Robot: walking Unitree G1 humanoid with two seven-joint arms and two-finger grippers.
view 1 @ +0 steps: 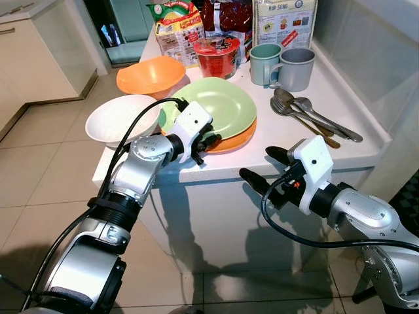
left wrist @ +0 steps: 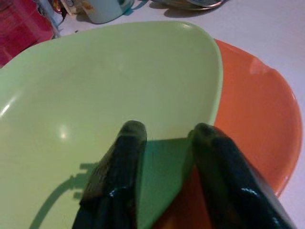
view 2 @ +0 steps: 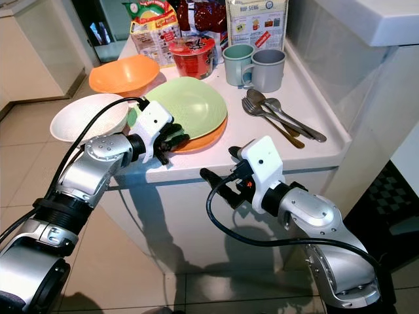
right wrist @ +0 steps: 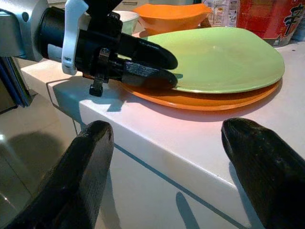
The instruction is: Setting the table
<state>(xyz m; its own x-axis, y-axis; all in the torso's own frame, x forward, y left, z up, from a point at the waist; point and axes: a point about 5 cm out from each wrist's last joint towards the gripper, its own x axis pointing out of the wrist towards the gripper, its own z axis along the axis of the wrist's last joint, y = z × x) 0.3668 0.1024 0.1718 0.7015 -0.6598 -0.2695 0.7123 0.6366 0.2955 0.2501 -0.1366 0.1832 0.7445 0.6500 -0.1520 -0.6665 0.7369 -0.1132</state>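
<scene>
Meanwhile, Top Plate Is Not Yet Gripped at Counter's Edge

The green plate (view 1: 219,104), stacked on an orange plate (view 1: 239,137) on the white counter (view 1: 340,140), has the left gripper's open fingers over its near rim, presumably for lifting off. The right gripper (view 1: 258,169) is held wide open and empty by the edge.

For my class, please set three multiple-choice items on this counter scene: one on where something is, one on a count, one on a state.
1. Where does the green plate lie?
A. on the orange plate
B. inside the white bowl
C. on the floor

2. How many mugs stand on the counter?
A. one
B. two
C. four

3. How is the left gripper?
A. hanging by the floor
B. inside a mug
C. fingers open over the green plate's rim

Answers: 1 A, orange rim shows beneath the green. 2 B, a green mug beside a grey mug. 3 C, both fingers above, neither below.
</scene>
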